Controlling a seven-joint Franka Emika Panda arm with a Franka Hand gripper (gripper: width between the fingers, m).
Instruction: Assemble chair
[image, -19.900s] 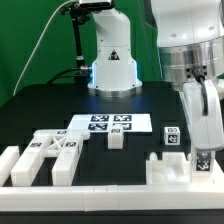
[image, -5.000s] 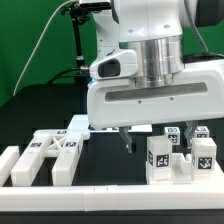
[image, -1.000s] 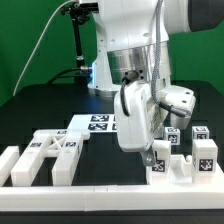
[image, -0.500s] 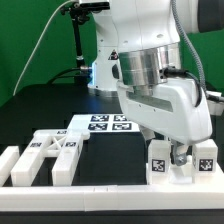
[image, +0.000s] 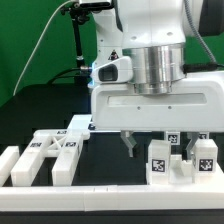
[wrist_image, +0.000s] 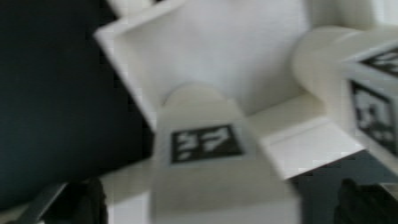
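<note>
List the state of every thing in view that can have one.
gripper, open, holding nothing.
upright chair pieces, standing, tags facing the exterior camera, not gripped.
lying chair pieces, lying down at the exterior view's left, untouched.
marker board, lying flat, partly hidden.

Bright, even light filled the exterior view. The glossy arm (image: 150, 95) carried soft glare along its casing, and a bluish glow showed on the base (image: 108, 50) behind the arm. Beside the arm the black table (image: 40, 110) looked dark and matte, with faint shadow under the white chair parts (image: 60, 165). The wrist view was heavily blurred. The chair parts close to the lens were out of focus, a tag (wrist_image: 205, 143) smeared, and grey shading lay in their folds.
</note>
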